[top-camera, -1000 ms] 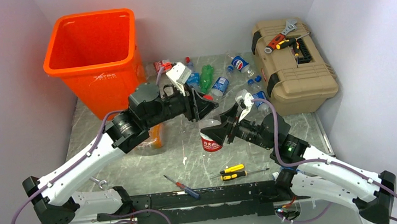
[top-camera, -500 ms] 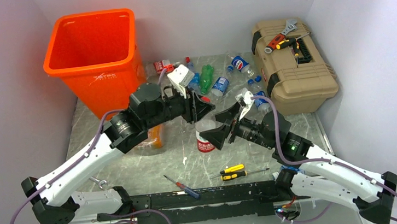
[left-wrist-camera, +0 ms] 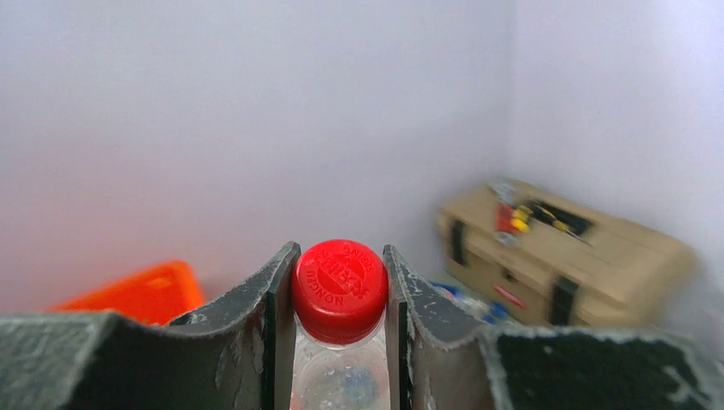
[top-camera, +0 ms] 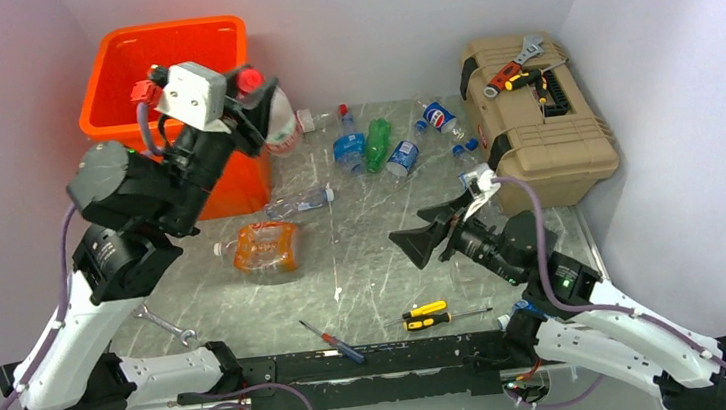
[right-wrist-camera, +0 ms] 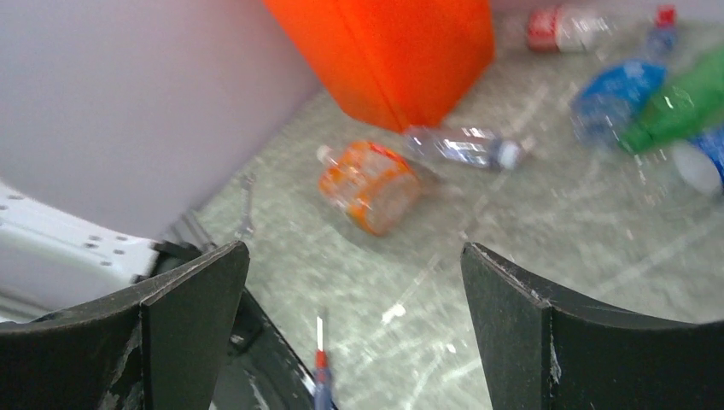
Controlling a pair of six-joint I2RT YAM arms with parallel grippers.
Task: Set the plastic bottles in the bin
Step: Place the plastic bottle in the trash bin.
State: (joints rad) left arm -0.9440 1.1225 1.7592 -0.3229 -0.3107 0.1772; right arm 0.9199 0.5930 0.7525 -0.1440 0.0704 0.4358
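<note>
**Arm pose.** The left arm was raised high at the left of the tabletop (top-camera: 365, 265), forearm angled up and towards the bin (top-camera: 171, 27). The left fingers (top-camera: 266, 94) were closed narrowly on the neck of a red-capped bottle (top-camera: 276, 123). In the left wrist view both fingers (left-wrist-camera: 282, 286) pressed against the sides of the red cap (left-wrist-camera: 340, 290). The right arm was low at the right, reaching towards the middle of the tabletop. The right fingers (top-camera: 413, 241) were spread wide and held nothing, which the right wrist view (right-wrist-camera: 192, 316) confirmed.

**Task item.** The held bottle was clear plastic, hung cap uppermost, and was clear of the tabletop. From above it sat just beside the bin's right rim. I could not tell whether it was over the opening.

**Surroundings.**
- An orange-labelled bottle (top-camera: 265, 248) lay on its side in front of the bin.
- A small clear bottle (top-camera: 300, 201) lay just behind it.
- A blue bottle (top-camera: 349, 149), a green bottle (top-camera: 378, 143) and several more lay scattered towards the back.
- A tan toolbox (top-camera: 537, 123) stood at the right with tools on its lid.
- Yellow-handled screwdrivers (top-camera: 425, 315), a red-and-blue screwdriver (top-camera: 332, 341) and a wrench (top-camera: 170, 326) lay near the front edge.

**Obstructions.** I noted nothing between the held bottle and the bin.
</note>
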